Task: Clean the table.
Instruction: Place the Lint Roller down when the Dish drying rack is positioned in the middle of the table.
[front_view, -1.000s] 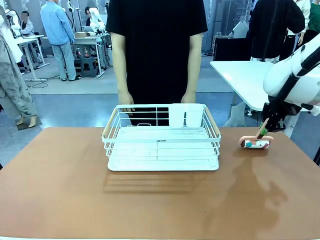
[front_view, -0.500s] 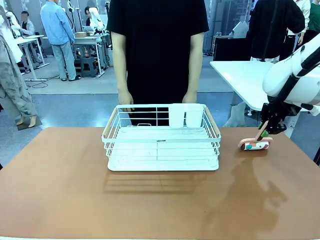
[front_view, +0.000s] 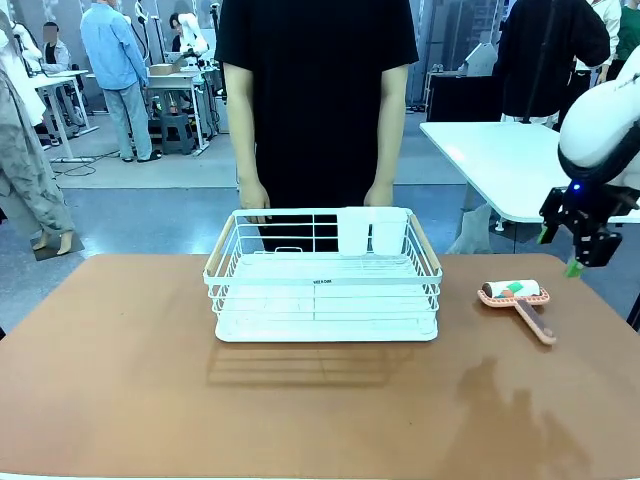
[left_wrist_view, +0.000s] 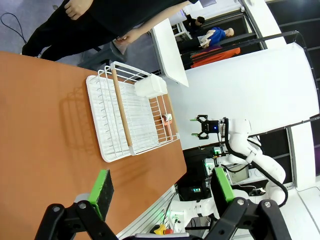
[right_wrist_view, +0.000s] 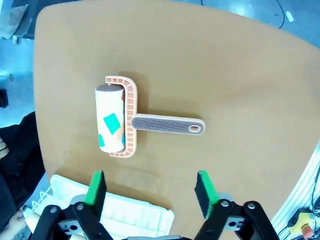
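While the table (front_view: 120, 380) spans the whole foreground, its reddish-brown top runs from our side to the person at the far edge. On it, centre-far: white wire rack (front_view: 322, 285) w/ wooden side rails, a white cup holder (front_view: 372, 230) hung on its far rim. Person's hands (front_view: 252, 196) rest right behind the rack.

To the rack's right, near the table's right edge, a lint roller (front_view: 515, 297) lies flat, apart from the rack, handle pointing toward our side. In the right wrist view the roller (right_wrist_view: 112, 118) has a white drum w/ teal patches in a salmon frame, ribbed handle (right_wrist_view: 167, 124) flat on the top.

Our right gripper (front_view: 580, 240) hangs above the table, up and right of the roller, not touching it. Right wrist view: gripper (right_wrist_view: 150, 187) fingers spread wide, nothing between the pads (right_wrist_view: 96, 187).

Our left gripper (left_wrist_view: 162, 192) is also wide open, holding nothing; it looks across the table top (left_wrist_view: 45, 135) toward the rack (left_wrist_view: 130, 120).
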